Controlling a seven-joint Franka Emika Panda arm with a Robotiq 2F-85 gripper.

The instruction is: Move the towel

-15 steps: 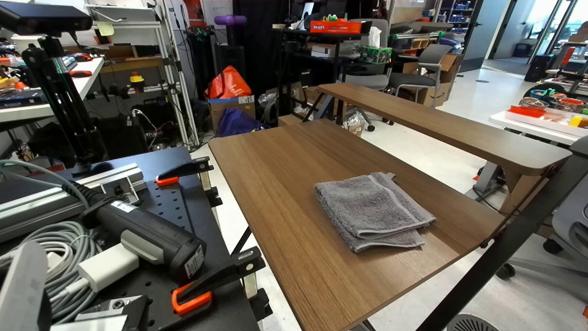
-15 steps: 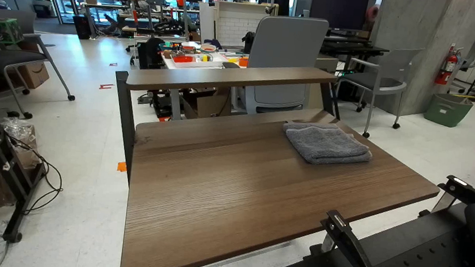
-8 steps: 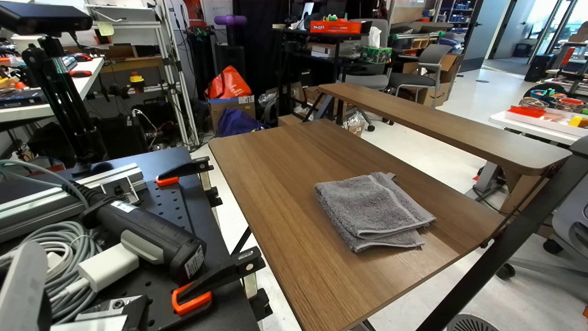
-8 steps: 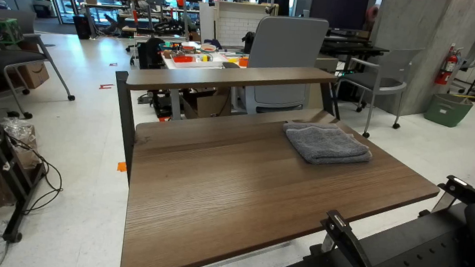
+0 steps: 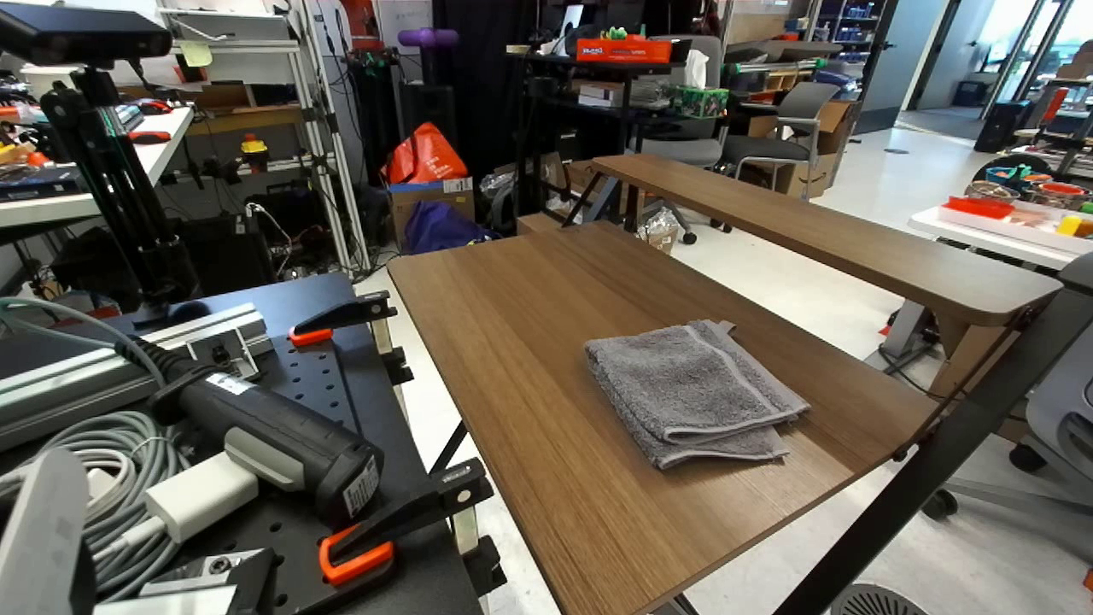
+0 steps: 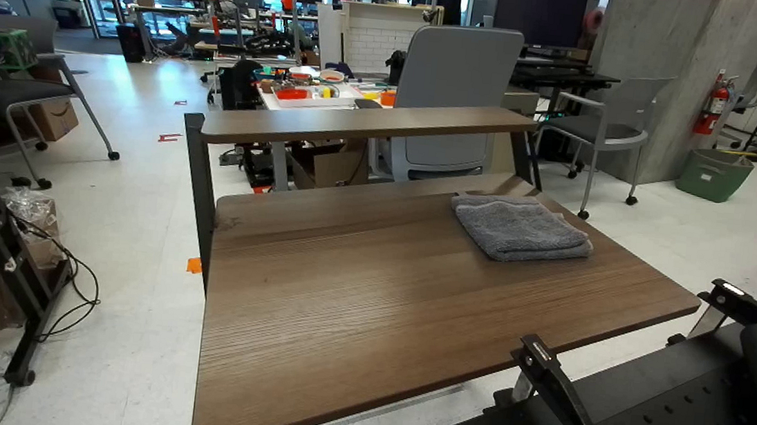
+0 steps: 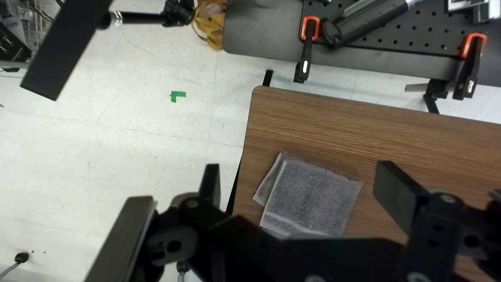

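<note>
We see grey towel point(image 7: 313, 196) folded on desk point(image 5: 512, 316) near 1 short edge; our gripper point(image 7: 299, 184) is wide, towel framed between jaws in wrist view.

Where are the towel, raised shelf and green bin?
Towel point(image 7: 312, 195): wrist view, its top layer.
Raised shelf point(image 6: 366, 122): in an exterior view, its top surface.
Green bin point(image 6: 714, 177): in an exterior view, its side wall.
</note>
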